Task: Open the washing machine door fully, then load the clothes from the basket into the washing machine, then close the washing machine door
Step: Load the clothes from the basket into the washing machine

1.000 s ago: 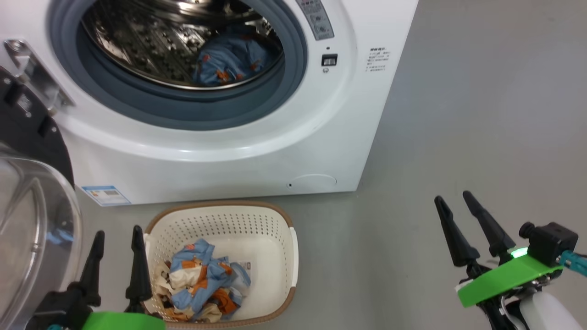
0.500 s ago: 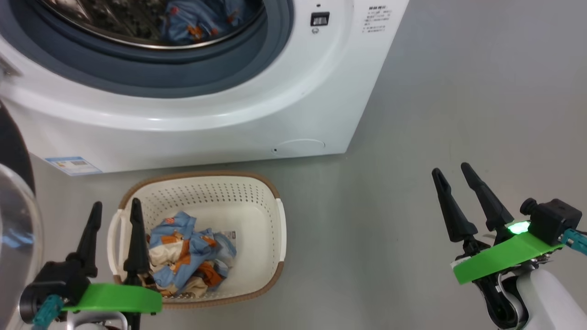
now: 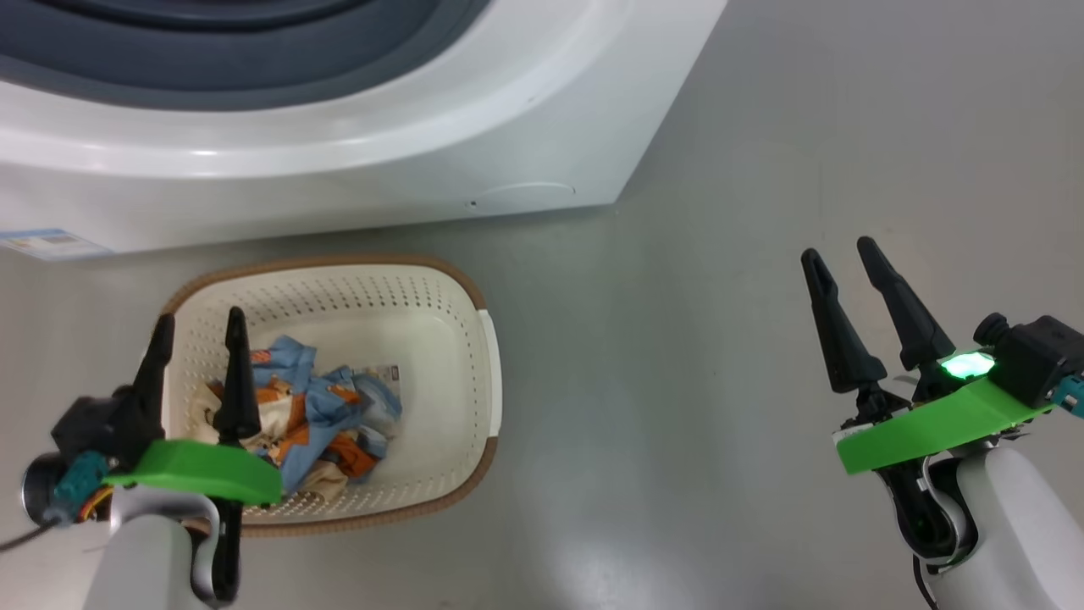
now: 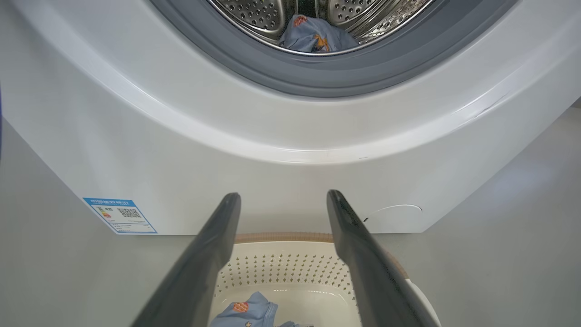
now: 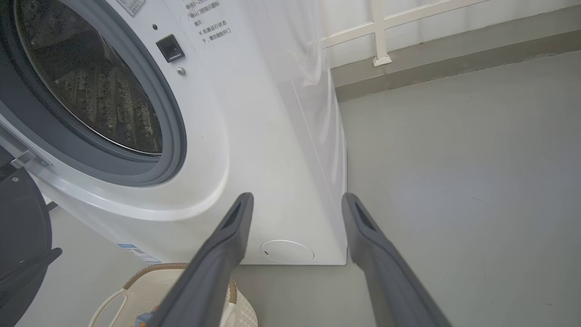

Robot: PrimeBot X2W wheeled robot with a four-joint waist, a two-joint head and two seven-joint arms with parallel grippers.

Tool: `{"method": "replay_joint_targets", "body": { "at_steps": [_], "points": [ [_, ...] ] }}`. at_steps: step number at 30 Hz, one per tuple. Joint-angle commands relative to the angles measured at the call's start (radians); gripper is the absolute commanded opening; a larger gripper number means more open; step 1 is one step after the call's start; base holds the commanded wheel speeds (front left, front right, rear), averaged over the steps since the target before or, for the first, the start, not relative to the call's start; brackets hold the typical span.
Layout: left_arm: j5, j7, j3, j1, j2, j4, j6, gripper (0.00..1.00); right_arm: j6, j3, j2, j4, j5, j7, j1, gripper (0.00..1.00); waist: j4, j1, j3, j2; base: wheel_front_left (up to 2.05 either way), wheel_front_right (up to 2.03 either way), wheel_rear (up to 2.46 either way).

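Head view: left gripper (image 3: 196, 320) parted, empty, above clothes (image 3: 313, 407) in the basket (image 3: 484, 356).

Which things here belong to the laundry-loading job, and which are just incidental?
Job: washing machine, its open door, basket, clothes in it, garment in the drum, left gripper, right gripper.
Incidental: energy sticker, round flap, white railing, floor.
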Motion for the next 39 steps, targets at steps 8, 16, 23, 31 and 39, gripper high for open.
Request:
{"method": "replay_joint_targets", "body": {
  "at_steps": [8, 16, 23, 31, 39],
  "points": [
    [0.004, -0.004, 0.016, -0.143, 0.064, 0.174, -0.021, 1.0, 0.002, 0.007, 0.005, -0.04, -0.012, -0.005, -0.037, 1.0, -0.024, 0.0, 0.121, 0.0, 0.0, 0.0, 0.0],
    [0.014, -0.005, -0.005, -0.267, 0.09, 0.371, -0.031, 1.0, 0.002, 0.007, 0.016, -0.054, -0.016, -0.005, -0.073, 1.0, -0.036, 0.0, 0.208, 0.0, 0.0, 0.0, 0.0],
    [0.019, -0.005, -0.031, -0.376, 0.12, 0.578, -0.04, 1.0, 0.002, 0.017, 0.033, -0.063, -0.015, -0.005, -0.108, 1.0, -0.058, 0.0, 0.285, 0.0, 0.0, 0.0, 0.0],
    [0.037, 0.014, -0.077, -0.46, 0.141, 0.75, -0.046, 1.0, 0.002, 0.033, 0.062, -0.064, -0.011, -0.005, -0.134, 1.0, -0.09, 0.0, 0.347, 0.0, 0.0, 0.0, 0.0],
    [0.044, 0.05, -0.113, -0.514, 0.153, 0.86, -0.05, 1.0, 0.002, 0.035, 0.073, -0.073, -0.008, -0.005, -0.149, 1.0, -0.112, 0.0, 0.394, 0.0, 0.0, 0.0, 0.0]
  ]
}}
